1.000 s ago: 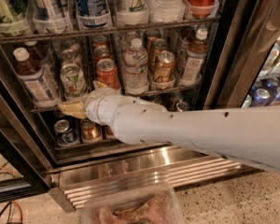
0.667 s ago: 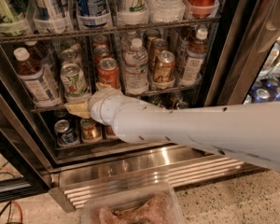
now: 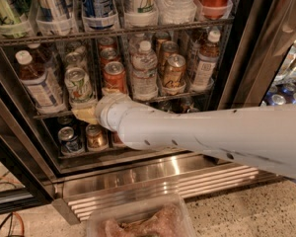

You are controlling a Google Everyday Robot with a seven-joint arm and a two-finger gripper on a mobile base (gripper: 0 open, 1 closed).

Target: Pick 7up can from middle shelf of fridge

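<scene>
The 7up can (image 3: 79, 85), whitish-silver with green lettering, stands upright at the front left of the middle shelf (image 3: 187, 96) in the fridge (image 3: 237, 58). My gripper (image 3: 84, 114) shows as a cream tip at the end of the white arm (image 3: 197, 132). It sits at the shelf's front rail, just below and in front of the can's base. The arm reaches in from the right and hides part of the rail and the lower rack behind it.
An orange can (image 3: 113, 76) stands right of the 7up can, then a water bottle (image 3: 144, 68) and a gold-brown can (image 3: 173, 69). A tea bottle (image 3: 35, 80) stands to the left. Tall cans fill the rack above. A plastic tub (image 3: 138, 220) lies below the grille (image 3: 163, 181).
My gripper has shifted slightly to the right along the shelf rail, slightly farther from the 7up can. The cans and bottles have not moved.
</scene>
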